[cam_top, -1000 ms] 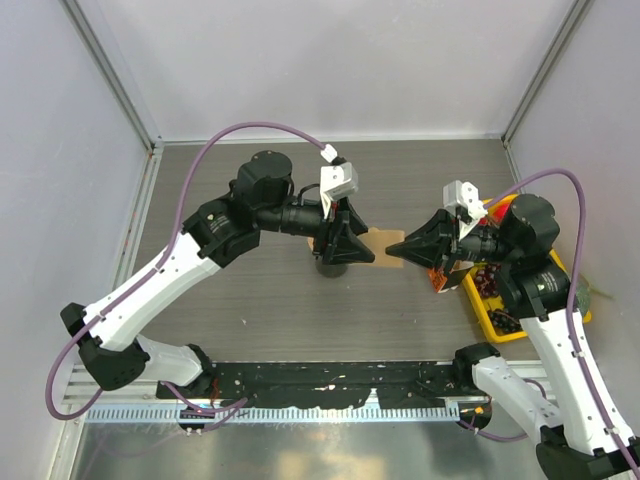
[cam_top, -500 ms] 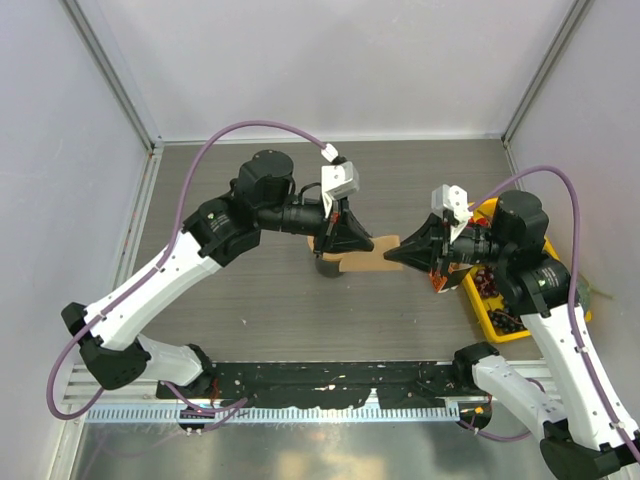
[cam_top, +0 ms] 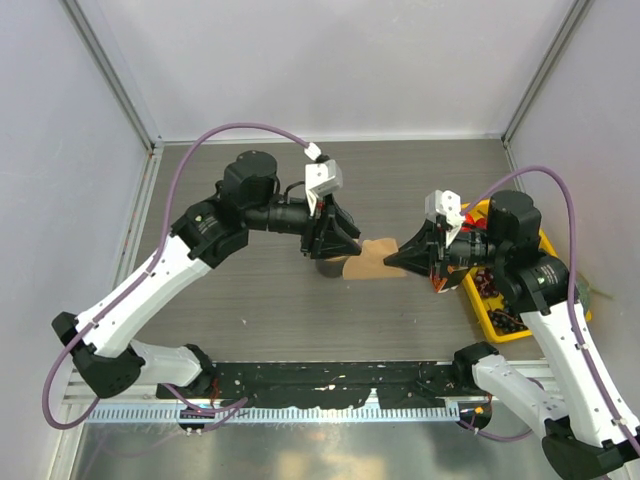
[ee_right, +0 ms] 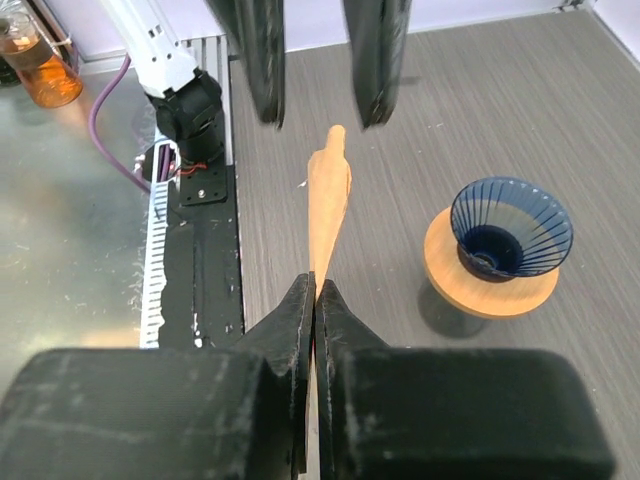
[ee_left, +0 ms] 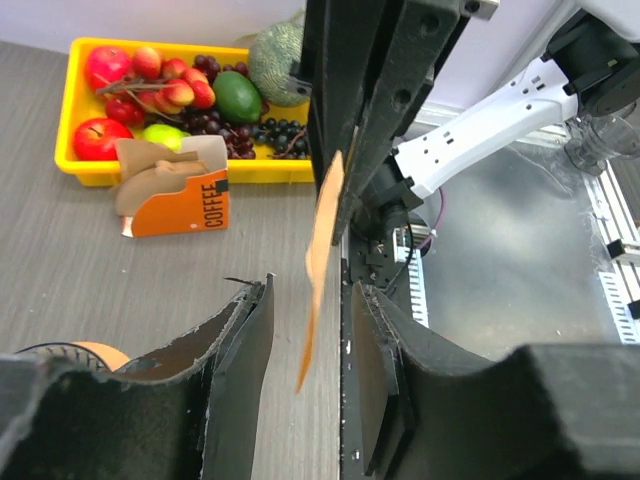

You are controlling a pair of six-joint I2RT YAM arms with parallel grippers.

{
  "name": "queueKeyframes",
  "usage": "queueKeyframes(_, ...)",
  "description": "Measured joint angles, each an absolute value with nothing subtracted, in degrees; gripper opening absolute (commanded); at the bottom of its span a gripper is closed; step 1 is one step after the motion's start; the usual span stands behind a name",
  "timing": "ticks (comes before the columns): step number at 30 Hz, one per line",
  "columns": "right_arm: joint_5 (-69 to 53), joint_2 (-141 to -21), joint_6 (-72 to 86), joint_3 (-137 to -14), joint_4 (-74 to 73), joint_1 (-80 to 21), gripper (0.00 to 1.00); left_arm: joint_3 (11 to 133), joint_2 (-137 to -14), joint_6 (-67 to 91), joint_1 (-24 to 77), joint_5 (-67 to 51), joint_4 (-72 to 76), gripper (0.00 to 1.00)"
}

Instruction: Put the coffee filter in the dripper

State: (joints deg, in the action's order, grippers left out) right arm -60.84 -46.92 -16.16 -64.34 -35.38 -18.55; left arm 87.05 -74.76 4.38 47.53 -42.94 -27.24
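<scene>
While left tool (ee_left: 306,290) straddles filter (ee_left: 322,220), dripper (ee_right: 510,228) stands nearby.

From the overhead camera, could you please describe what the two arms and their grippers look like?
Both the left arm and the right arm have white link shells with black joint housings. A purple cable loops along each one. The left gripper and right gripper are black tapering wedges with two flat fingers, and a small white camera block sits at each wrist.
</scene>
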Motion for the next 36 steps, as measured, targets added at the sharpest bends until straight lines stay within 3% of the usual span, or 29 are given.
queueKeyframes(8, -59.8, -47.4, -19.2, -64.9, -39.6, -22.4, 0.05, 87.0, -72.1, 4.3, 46.5, -43.2, -27.3, 0.52)
queueKeyframes(19, -59.4, -47.7, -20.3, -65.4, -40.9, -22.9, 0.05, 83.5, -72.7, 6.7, 46.5, -44.2, -27.2, 0.49)
queueKeyframes(26, -59.4, -47.7, -20.9, -65.4, -41.3, -23.3, 0.05, 83.5, -73.6, 7.7, 46.9, -44.9, -26.5, 0.29)
queueKeyframes(28, -59.4, -47.7, -20.9, -65.4, -41.3, -23.3, 0.05, 83.5, -74.0, 8.1, 47.1, -45.1, -26.4, 0.15)
queueKeyframes(29, -59.3, -47.7, -20.9, -65.4, -41.3, -23.3, 0.05, 83.5, -74.2, 8.3, 47.2, -45.3, -26.4, 0.02)
queueKeyframes(36, -58.9, -47.7, -22.1, -65.4, -42.4, -23.5, 0.05, 83.5, -74.5, 8.8, 47.2, -46.3, -26.4, 0.0)
